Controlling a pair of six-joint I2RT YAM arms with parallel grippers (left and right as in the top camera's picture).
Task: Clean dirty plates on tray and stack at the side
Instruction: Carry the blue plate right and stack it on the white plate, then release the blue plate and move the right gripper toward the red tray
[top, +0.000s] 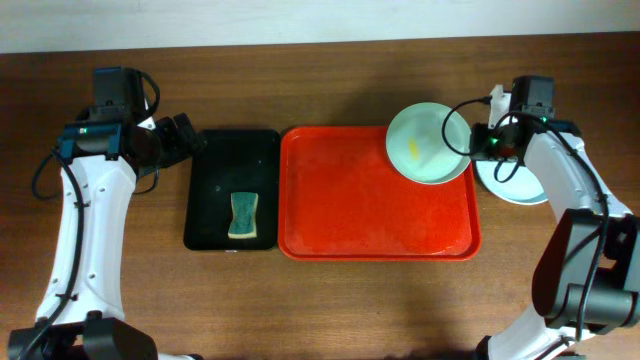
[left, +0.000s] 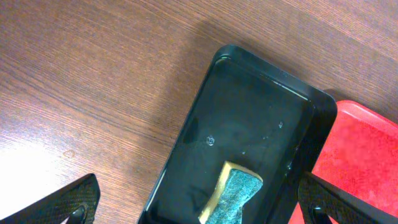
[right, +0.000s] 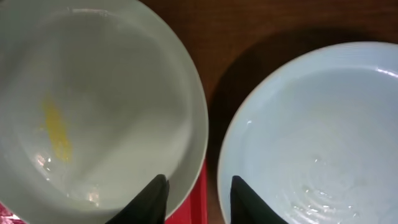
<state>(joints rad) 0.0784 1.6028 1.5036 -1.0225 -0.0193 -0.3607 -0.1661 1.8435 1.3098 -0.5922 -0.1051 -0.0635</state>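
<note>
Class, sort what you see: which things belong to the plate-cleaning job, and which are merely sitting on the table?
Belongs to the job: red tray; smeared pale plate at its corner; unsmeared pale plate beside the tray; sponge, the likely wiper.
Just there: black tray under the sponge; wooden table.

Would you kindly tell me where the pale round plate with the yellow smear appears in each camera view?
Overhead: the pale round plate with the yellow smear lies upper right, overlapping a corner of the red rectangular plastic tray.
Left wrist: not in it.
Right wrist: it fills the left half.
Shared landmark: that tray, lower right in the left wrist, a bottom-centre sliver in the right wrist.
</note>
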